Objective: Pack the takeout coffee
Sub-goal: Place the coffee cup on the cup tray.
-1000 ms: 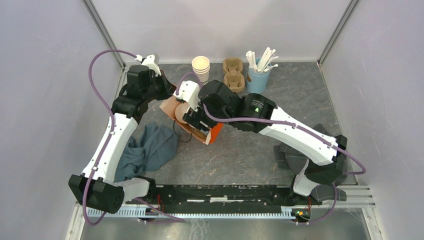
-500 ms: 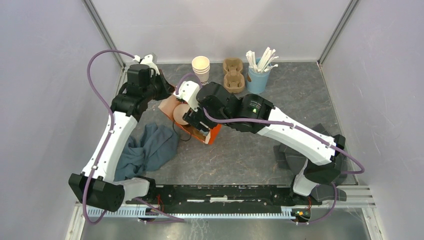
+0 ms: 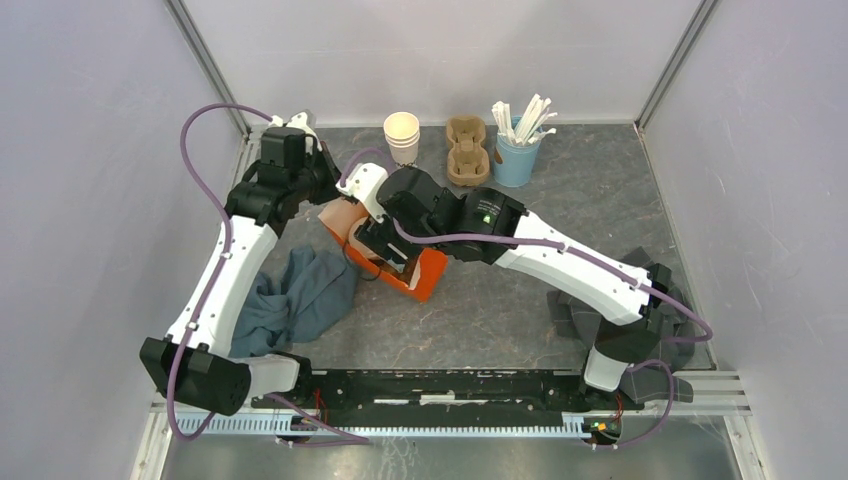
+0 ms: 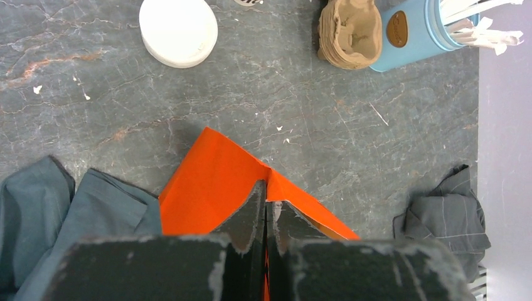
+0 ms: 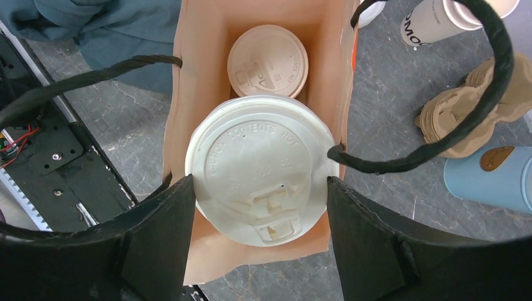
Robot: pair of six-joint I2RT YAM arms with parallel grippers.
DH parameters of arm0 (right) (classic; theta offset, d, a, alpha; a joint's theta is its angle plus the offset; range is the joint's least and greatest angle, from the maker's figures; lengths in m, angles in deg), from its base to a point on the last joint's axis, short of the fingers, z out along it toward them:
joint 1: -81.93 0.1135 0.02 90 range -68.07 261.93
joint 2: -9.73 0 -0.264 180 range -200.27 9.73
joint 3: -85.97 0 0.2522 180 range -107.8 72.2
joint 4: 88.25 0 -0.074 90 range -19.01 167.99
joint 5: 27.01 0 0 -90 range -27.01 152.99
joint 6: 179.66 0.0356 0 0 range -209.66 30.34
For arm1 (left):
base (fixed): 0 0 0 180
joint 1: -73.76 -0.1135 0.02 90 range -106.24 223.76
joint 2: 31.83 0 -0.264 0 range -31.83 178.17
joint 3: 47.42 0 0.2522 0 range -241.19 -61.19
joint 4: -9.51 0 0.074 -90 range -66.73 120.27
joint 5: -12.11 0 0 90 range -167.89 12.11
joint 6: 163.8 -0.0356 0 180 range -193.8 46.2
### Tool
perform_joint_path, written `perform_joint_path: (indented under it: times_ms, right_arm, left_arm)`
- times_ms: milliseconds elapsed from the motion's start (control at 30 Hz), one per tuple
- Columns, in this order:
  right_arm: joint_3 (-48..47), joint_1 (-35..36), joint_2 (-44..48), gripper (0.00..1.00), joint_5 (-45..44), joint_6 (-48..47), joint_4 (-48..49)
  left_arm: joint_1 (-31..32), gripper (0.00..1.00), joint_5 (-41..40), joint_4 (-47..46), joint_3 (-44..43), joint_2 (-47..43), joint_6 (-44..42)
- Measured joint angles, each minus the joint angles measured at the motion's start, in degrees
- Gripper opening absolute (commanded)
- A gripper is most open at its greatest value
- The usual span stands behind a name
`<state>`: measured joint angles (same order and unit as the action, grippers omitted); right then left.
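A takeout order is being shown on a grey stone-patterned table (image 3: 600,200). In the right wrist view, the held cup (image 5: 260,175) is being seen from straight above. Only its round white sip lid is showing, embossed with lettering and a raised drinking tab, and it is filling much of the mouth of the paper bag (image 5: 204,50). It is being clasped at its sides by the right gripper (image 5: 258,194), whose black fingers (image 5: 157,244) are pressing against the lid's rim. The second cup (image 5: 268,61) is standing lower in the bag, beyond the held one, with its lid tinted tan by the brown interior. Black cord handles (image 5: 439,144) are arching across the bag's mouth.

The bag's orange outside is being shown only by the other two views. In the left wrist view, the left gripper (image 4: 266,204) is being seen with its jaws pinched flat together on the bag's top edge. A stack of loose white lids (image 4: 178,31) is lying on the table beyond.

In the top view, the second cup is being partly hidden under the right arm. The bag is standing left of centre, with a blue-grey cloth (image 3: 300,295) just beside it on the near left. Along the far edge, a stack of lidless cups (image 3: 402,135), pulp cup carriers (image 3: 466,150) and a blue tumbler of stirrers (image 3: 515,160) are lined up from left to right.
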<state>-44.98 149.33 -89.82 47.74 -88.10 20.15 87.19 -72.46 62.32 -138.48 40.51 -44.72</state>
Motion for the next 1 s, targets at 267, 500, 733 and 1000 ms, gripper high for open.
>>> perform_joint_path:
  times_ms: [267, 500, 733, 1000]
  right_arm:
    - [-0.98, 0.11, -0.68, 0.71, 0.15, 0.26, 0.04]
    - [-0.98, 0.11, -0.70, 0.71, 0.17, 0.17, 0.33]
    - [-0.98, 0.11, -1.55, 0.71, 0.22, 0.00, 1.49]
    - [3.39, 0.11, -2.45, 0.71, -0.02, -0.59, 3.82]
  left_arm:
    - [0.52, 0.02, 0.02, 1.11, -0.55, 0.94, 0.31]
    - [0.76, 0.02, 0.04, 1.38, -1.07, 1.16, 0.50]
    - [0.85, 0.02, 0.35, 1.57, -1.27, 1.16, 0.55]
    - [0.85, 0.02, 1.44, -0.92, 0.13, 0.04, 0.52]
